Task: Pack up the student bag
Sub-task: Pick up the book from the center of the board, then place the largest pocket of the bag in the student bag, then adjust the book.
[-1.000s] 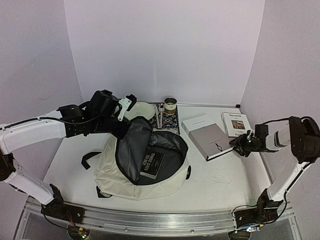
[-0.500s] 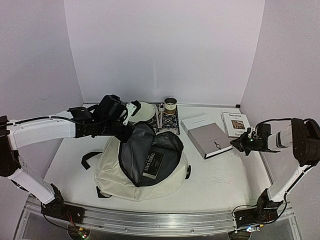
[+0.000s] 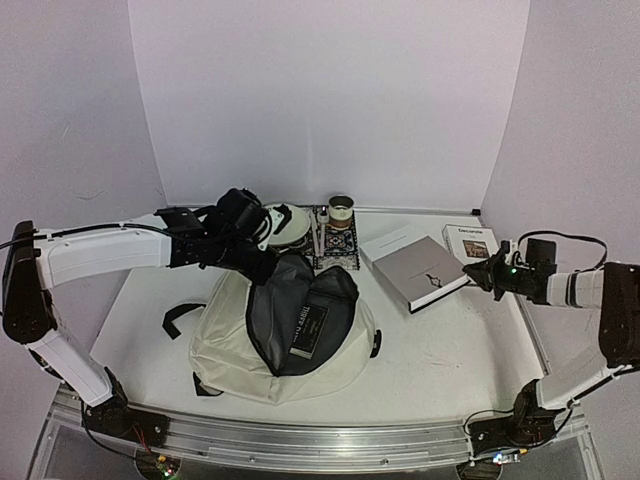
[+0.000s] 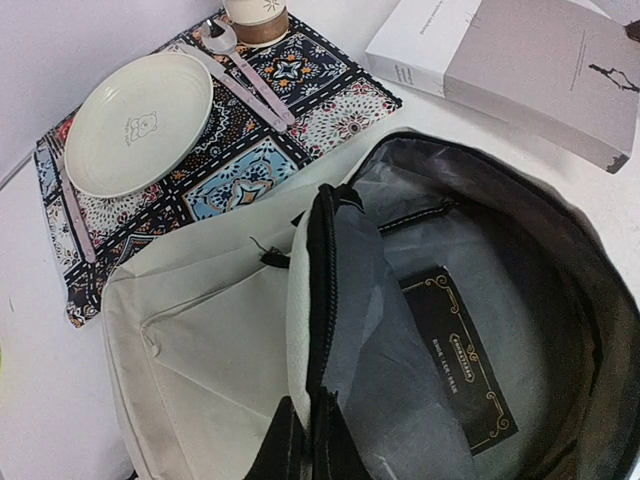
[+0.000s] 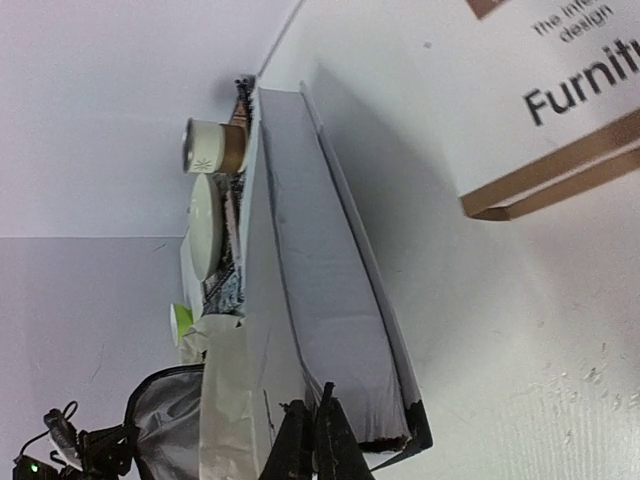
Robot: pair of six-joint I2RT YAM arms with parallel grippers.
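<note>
at centre of top view, student bag (image 3: 235,345) lies flat, mouth up. left gripper (image 3: 265,265) pinched on its flap rim, has dragged flap rightward; opening now narrower over dark book (image 3: 308,330), probably needs widening again. at right edge, right gripper (image 3: 480,272) clamped on grey book (image 3: 420,272) corner, has raised it; likely next item in. left wrist view shows lining depth, plate (image 4: 140,120) on mat (image 4: 300,100). only right wrist view shows corner pinch.

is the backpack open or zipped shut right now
Open: the left gripper pinches the raised flap of the student bag, baring the grey lining and a black book lying inside.
</note>
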